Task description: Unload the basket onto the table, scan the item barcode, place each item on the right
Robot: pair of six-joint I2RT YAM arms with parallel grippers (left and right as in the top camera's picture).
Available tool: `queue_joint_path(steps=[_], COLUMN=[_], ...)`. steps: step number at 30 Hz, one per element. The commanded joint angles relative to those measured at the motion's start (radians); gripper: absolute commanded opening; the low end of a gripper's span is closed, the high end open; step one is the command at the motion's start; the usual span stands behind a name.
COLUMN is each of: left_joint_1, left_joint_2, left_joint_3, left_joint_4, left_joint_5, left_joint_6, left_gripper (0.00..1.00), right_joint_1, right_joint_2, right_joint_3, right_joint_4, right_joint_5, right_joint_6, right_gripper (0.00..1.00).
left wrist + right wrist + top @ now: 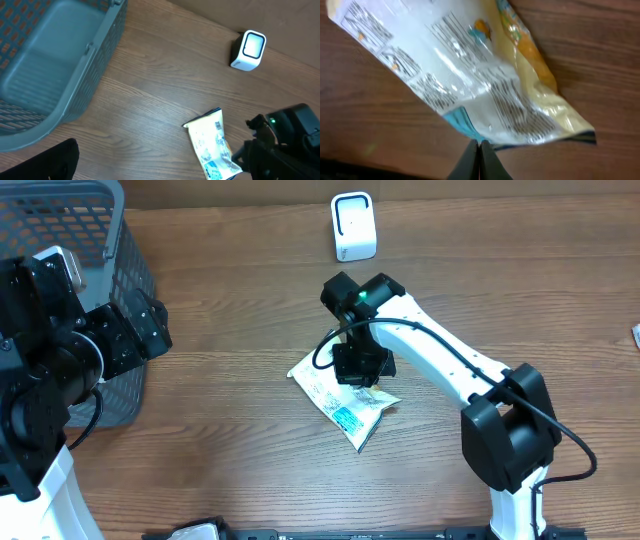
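While the crinkly white-and-yellow plastic snack packet (343,412) lies flat at table centre, with the white box scanner (353,226) at its 12 o'clock, my right claw (479,147) hovers pinched shut above the packet and my left claw (152,328) gapes empty. It looks like light, floppy, slippery film, so I'd take it by the sealed seam.

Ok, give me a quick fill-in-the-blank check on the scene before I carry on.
1. The right tool is ___, its fingertips above the packet.
2. The scanner standing on the table is ___ in colour.
3. The grey mesh ___ stands at the table's left end.
Missing words: shut; white; basket.
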Motion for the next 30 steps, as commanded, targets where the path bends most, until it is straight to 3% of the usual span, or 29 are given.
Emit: queue_joint_path(steps=[1, 15, 25, 30], left_joint_1=[0.005, 0.005, 0.005, 0.005], left_joint_2=[0.000, 0.000, 0.000, 0.000], left_joint_3=[0.001, 0.001, 0.001, 0.001], left_joint_4=[0.002, 0.002, 0.002, 0.002], left_joint_5=[-0.009, -0.009, -0.009, -0.009], left_joint_6=[-0.014, -0.014, -0.014, -0.014], left_gripper=[1.00, 1.00, 1.00, 1.00], right_joint_1=[-0.001, 0.021, 0.019, 0.021], right_joint_2=[-0.023, -0.021, -0.025, -0.024], right_joint_3=[-0.011, -0.331, -0.155, -0.131], right_joint_4=[-0.016, 0.278, 0.024, 0.128], right_joint_5=[0.018, 0.042, 0.073, 0.059], right_joint_6=[-0.018, 0.047, 0.041, 0.031], right_gripper=[0.04, 0.04, 0.04, 0.04])
